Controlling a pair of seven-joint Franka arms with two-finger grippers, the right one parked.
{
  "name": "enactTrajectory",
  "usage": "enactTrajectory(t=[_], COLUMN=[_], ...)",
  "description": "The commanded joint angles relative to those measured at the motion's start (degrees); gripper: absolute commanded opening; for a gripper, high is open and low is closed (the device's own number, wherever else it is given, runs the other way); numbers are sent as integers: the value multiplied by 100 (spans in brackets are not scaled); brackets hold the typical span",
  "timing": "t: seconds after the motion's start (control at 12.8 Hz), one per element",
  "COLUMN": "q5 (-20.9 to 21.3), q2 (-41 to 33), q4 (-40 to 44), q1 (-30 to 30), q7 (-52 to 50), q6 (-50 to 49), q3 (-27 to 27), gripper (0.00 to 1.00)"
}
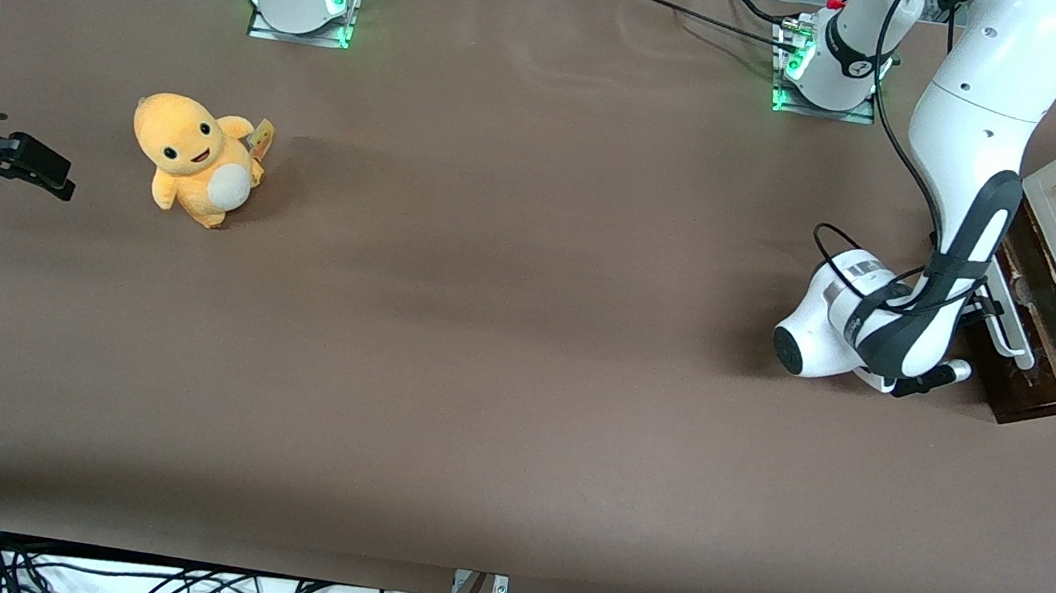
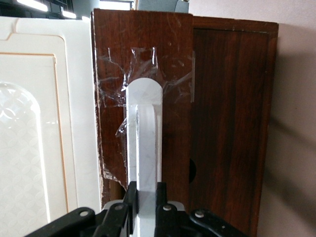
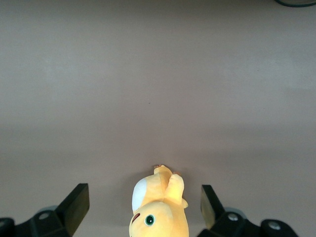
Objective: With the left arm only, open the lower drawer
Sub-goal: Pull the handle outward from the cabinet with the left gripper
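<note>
Closest to the wrist camera we see the gripper (image 2: 146, 207), matte black with small silver screws, its 2 fingers (image 2: 131, 200) closed tight on the white bar handle (image 2: 144, 143), one on each flat side of it. The handle is a smooth, glossy bar with a rounded end, and it is fixed to the dark brown front of the lower drawer (image 2: 143, 59), where crinkled clear tape (image 2: 131, 69) catches the light over the streaked wood grain. This front stands a little proud of the darker wooden cabinet body (image 2: 232, 123) beside it, so the drawer is slightly out. Next to the drawer front lies the cream panel (image 2: 34, 123), smooth, with a raised border and a faintly patterned inset. In the front view the left arm (image 1: 970, 139), white and rounded with dark grey joint panels and a looping black cable (image 1: 892, 79), bends down so that its wrist sits directly in front of the drawer (image 1: 1038, 329), at the working arm's end of the brown, matte table (image 1: 517, 386). Well apart from the cabinet, toward the parked arm's end of the table, sits a soft yellow plush toy (image 1: 192, 160) with a white belly.
</note>
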Motion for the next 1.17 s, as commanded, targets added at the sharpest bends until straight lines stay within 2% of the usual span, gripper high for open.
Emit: enactTrajectory(t=[0.0, 0.08, 1.09], q5=[-261, -366, -517], q2=[-57, -57, -40], q4=[181, 190, 322], q1=[-44, -44, -88], q7=[-31, -31, -40], q6=[-205, -205, -381], q3=[-116, -116, -318], gripper=[6, 6, 6])
